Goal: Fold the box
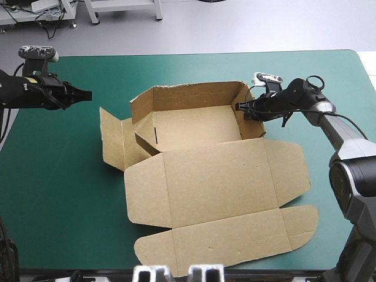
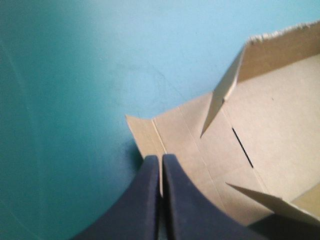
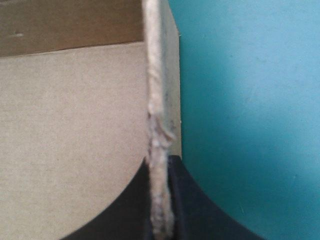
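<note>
The tabletop [image 1: 59, 194] was seen spread with a teal-green cover [image 1: 194, 67], laid flat and smooth out to the rounded far corners. In the left wrist view faint curved marks were shown on it; in the right wrist view it was shown plain.

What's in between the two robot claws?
The brown box: its tray part sits between the left gripper and the right gripper, which pinches its wall. The high view shows it.

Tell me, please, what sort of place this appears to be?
Probably a robotics test bench: a plain teal-green table cover, a partly folded brown cardboard box, and a robot's black-fingered right tool gripping the box's wall, its left tool shut nearby.
</note>
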Motion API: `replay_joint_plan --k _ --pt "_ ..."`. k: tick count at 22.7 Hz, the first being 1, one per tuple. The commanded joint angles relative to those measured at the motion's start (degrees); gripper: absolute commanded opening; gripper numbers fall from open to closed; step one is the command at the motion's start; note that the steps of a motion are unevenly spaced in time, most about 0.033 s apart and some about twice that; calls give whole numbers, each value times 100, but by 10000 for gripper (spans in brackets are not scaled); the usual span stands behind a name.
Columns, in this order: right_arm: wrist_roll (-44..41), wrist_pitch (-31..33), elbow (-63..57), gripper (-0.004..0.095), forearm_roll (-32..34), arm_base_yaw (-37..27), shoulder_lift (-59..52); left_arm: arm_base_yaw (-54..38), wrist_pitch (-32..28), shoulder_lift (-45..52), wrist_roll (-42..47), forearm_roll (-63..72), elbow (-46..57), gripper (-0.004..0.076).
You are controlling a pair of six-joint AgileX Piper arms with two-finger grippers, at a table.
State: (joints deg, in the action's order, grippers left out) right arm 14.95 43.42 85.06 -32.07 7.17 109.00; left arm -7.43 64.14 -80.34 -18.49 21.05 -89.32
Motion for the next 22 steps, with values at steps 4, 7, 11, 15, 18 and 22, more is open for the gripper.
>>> replay_joint_plan --k 4,7,11,15,18,22 --pt "172 111 657 -17 -554 -18 -723 -167 -1203 -62 488 314 -163 -1" --pt "184 412 991 -17 -555 -144 -960 -476 -1428 -184 488 778 -163 -1" --pt "232 973 1188 -19 -764 -746 -1553 -1649 -1024 -541 88 3038 -163 -1" --pt "657 1274 1188 -19 -914 -1109 -2212 -2073 -354 -851 -381 3999 -163 -1" --pt "890 1148 1188 -19 -1260 -1150 -2734 -1897 659 -1063 -1348 5255 -160 -1" --pt "970 1042 1359 -19 -1619 -1150 -2996 -1649 1009 -1058 -1640 5554 -160 -1"
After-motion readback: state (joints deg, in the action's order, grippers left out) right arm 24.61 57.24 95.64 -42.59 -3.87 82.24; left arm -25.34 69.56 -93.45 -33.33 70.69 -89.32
